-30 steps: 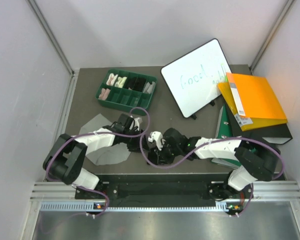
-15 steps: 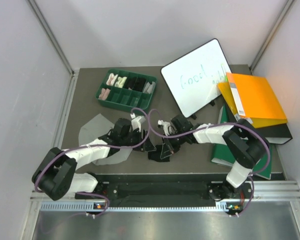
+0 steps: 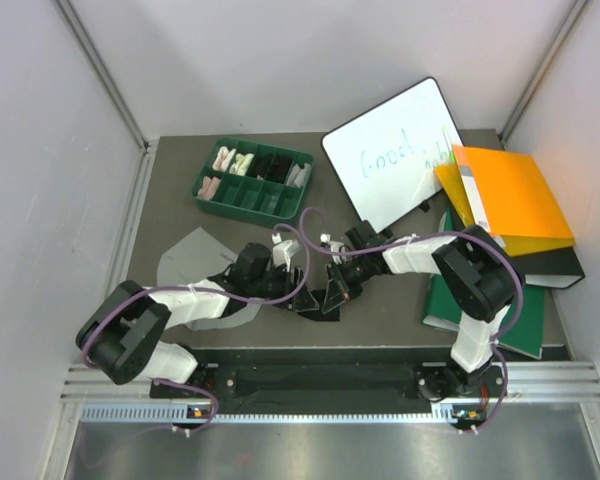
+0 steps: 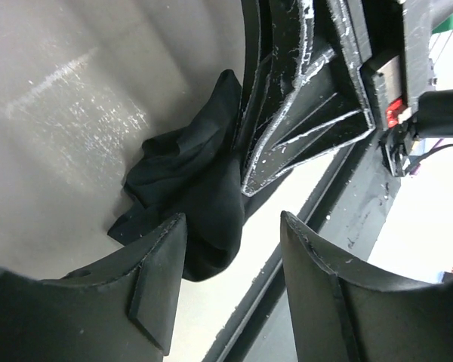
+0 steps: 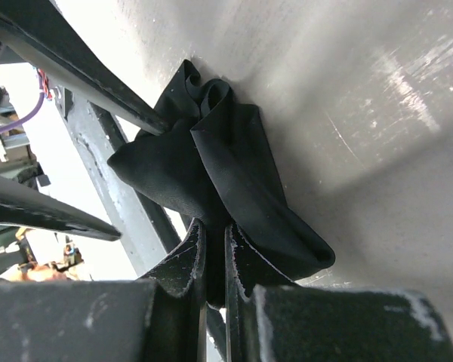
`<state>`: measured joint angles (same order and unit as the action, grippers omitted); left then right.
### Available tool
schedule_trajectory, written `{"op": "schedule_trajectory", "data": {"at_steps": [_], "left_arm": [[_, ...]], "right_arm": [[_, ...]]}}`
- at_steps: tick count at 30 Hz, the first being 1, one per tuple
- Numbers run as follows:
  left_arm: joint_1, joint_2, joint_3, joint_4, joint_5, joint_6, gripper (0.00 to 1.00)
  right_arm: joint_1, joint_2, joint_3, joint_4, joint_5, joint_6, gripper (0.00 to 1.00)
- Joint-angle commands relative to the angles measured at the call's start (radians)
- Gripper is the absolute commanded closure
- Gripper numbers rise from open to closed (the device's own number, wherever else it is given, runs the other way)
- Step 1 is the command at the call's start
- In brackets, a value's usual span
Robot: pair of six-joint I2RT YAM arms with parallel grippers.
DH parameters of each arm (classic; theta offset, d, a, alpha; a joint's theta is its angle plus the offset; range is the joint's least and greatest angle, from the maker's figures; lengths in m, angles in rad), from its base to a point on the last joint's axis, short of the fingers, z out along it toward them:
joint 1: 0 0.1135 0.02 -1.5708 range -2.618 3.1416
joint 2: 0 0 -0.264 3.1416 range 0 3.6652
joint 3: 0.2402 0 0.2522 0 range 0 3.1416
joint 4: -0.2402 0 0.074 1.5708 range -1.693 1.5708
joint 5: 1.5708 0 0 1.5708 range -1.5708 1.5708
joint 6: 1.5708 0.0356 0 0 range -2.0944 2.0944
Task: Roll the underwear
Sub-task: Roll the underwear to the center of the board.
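The near edge of the table is my first worry. The black underwear sits low in the middle of the top view, close to that front lip. Any pull toward the bottom of the frame could drag it over the rail, and there's not much room down there.

The right gripper is clenched on a fold of it. Its fingers are squeezed together at the bottom of its wrist view, with the cloth bunched above them. It looks more like a crumpled wad than a tidy roll, so I'd guess it unravels if that pinch slips.

The left gripper is released, jaws spread either side of the same bundle and holding nothing. The two sets of fingers are really crowded, almost nose to nose. If the left one closes here it could bite the other arm's finger instead of fabric, or they could knock each other.

The grey underwear lies flat at left, partly under the left arm, so a sweep that way could rumple it.

Further up there's open table between the grippers and the green tray at upper left. The right side is boxed in by the whiteboard, orange folder and green binder.
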<state>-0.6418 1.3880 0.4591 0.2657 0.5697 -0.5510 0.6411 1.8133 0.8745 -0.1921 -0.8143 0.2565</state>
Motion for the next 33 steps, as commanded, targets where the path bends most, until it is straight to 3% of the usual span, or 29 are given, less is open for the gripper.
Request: {"op": "schedule_trajectory", "data": {"at_steps": [1, 3, 9, 12, 16, 19, 25, 29, 33], "left_arm": [[-0.009, 0.022, -0.01, 0.092, -0.031, 0.013, 0.46], [-0.01, 0.039, -0.019, 0.119, -0.051, 0.002, 0.5], [-0.013, 0.095, 0.001, 0.037, -0.123, -0.006, 0.88], [-0.013, 0.121, 0.016, 0.001, -0.134, -0.001, 0.99], [-0.012, 0.172, 0.058, -0.112, -0.172, -0.001, 1.0], [-0.012, 0.21, 0.095, -0.157, -0.172, -0.013, 1.0], [-0.009, 0.256, 0.131, -0.213, -0.136, -0.029, 1.0], [0.004, 0.282, 0.165, -0.263, -0.122, -0.023, 1.0], [0.021, 0.309, 0.176, -0.288, -0.07, -0.029, 1.0]], "right_arm": [[-0.014, 0.032, 0.026, -0.033, 0.032, -0.023, 1.0], [-0.014, 0.04, 0.029, -0.033, 0.03, -0.026, 1.0], [-0.015, 0.024, 0.037, -0.033, 0.041, -0.013, 1.0], [-0.023, -0.008, 0.047, -0.062, 0.069, -0.017, 0.92], [-0.047, -0.104, 0.047, -0.136, 0.138, -0.034, 0.62], [-0.052, -0.169, 0.044, -0.182, 0.234, -0.063, 0.52], [-0.005, -0.387, -0.031, -0.124, 0.407, -0.166, 0.5], [0.19, -0.5, -0.132, 0.006, 0.605, -0.252, 0.48], [0.282, -0.572, -0.245, 0.184, 0.727, -0.289, 0.46]]}}
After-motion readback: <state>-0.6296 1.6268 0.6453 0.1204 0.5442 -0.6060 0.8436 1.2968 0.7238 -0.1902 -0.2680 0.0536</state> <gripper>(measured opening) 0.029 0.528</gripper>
